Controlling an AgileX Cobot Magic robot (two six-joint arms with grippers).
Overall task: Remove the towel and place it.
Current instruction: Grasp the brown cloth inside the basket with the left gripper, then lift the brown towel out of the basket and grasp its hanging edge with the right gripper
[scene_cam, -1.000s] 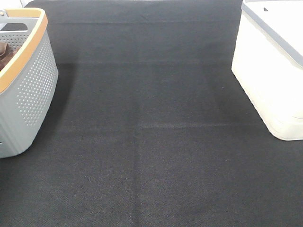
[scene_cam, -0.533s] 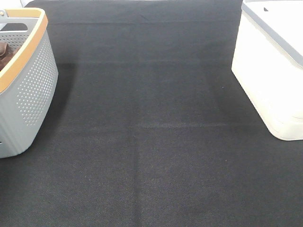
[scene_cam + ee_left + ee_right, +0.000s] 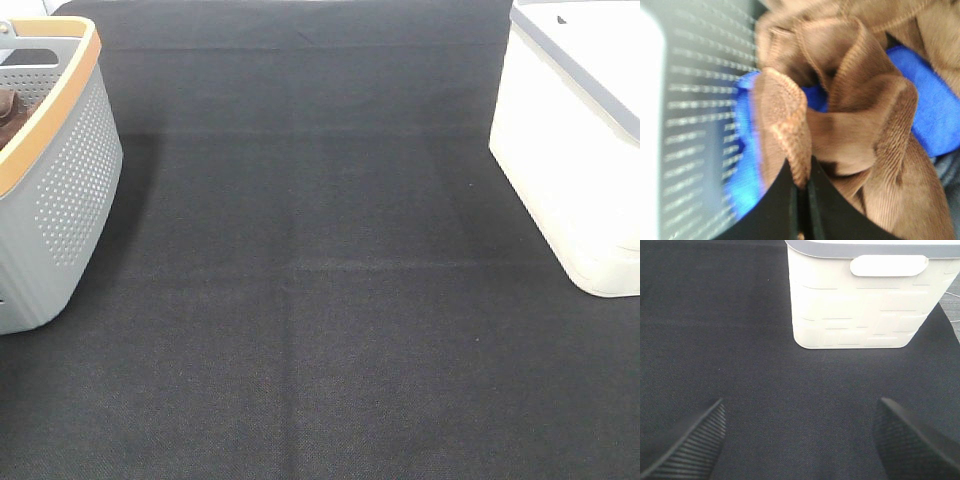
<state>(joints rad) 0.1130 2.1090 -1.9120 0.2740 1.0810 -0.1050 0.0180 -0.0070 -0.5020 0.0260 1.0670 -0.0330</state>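
Exterior high: grey basket [image 3: 70, 190] at the left edge of the black mat [image 3: 320, 280], white bin [image 3: 570, 170] at the right edge.

Left wrist: left gripper [image 3: 801, 177] closed tight, pinching a fold of the towel [image 3: 855, 125] (crumpled over a blue cloth [image 3: 935, 115], inside the basket beside its perforated wall).

Right wrist: right gripper [image 3: 800, 445] spread wide, holding nothing, well above the mat, facing the bin.

— How many containers can you see from there?
— I count two: one grey perforated plastic basket with a tan rim [image 3: 70, 190] and one cream-white plastic bin with a grey rim [image 3: 560, 180]. One black woven worktop [image 3: 320, 300].
— Cloths?
— One reddish-brown ribbed towel [image 3: 855, 125], as far as I can tell. The blue cloth [image 3: 935, 115] shows in three patches, and I can't tell how many pieces it is. Two claws: the left claw [image 3: 801, 177] and the right claw [image 3: 800, 415].
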